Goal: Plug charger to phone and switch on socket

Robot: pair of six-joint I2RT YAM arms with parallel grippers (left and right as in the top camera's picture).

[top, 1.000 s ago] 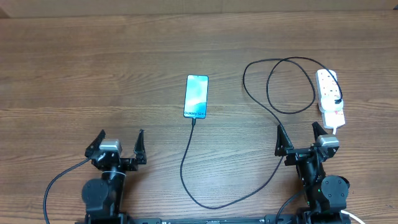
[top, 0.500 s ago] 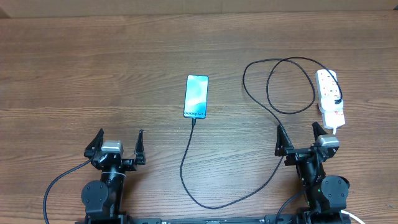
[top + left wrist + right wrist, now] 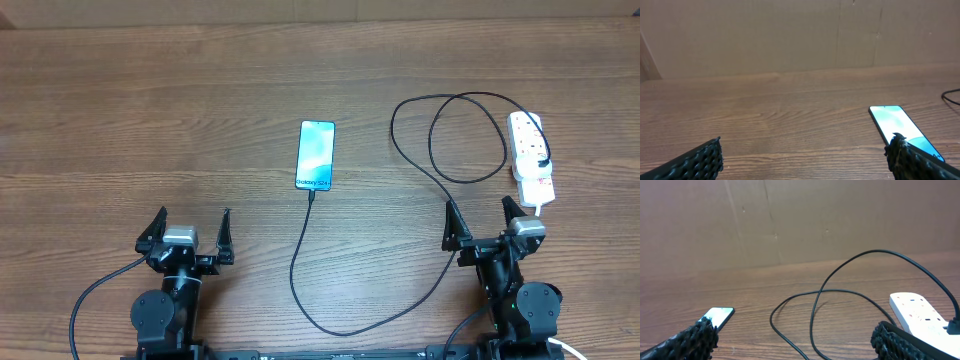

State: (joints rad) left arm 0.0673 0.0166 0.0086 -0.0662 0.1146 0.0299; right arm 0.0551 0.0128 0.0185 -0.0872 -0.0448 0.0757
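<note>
Wooden table (image 3: 120, 100) carries the phone (image 3: 316, 154) mid-surface. The charger cable (image 3: 294, 262) looks limp and light, its plug tip (image 3: 312, 197) at the phone's near end; pinch that stiffer tip. By the right edge lies the power strip (image 3: 530, 150). Near the front edge, the left gripper (image 3: 193, 215) and right gripper (image 3: 478, 205) gape empty.

Lab bench: wood tbl (image 3: 150, 100), cardboard wall (image 3: 790, 35)

We see soft, even light across the desk (image 3: 150, 100), with barely any shadows. The phone (image 3: 315, 153) screen glows, washed pale in the left wrist view. Wrist views look slightly soft; the overhead is sharp.
</note>
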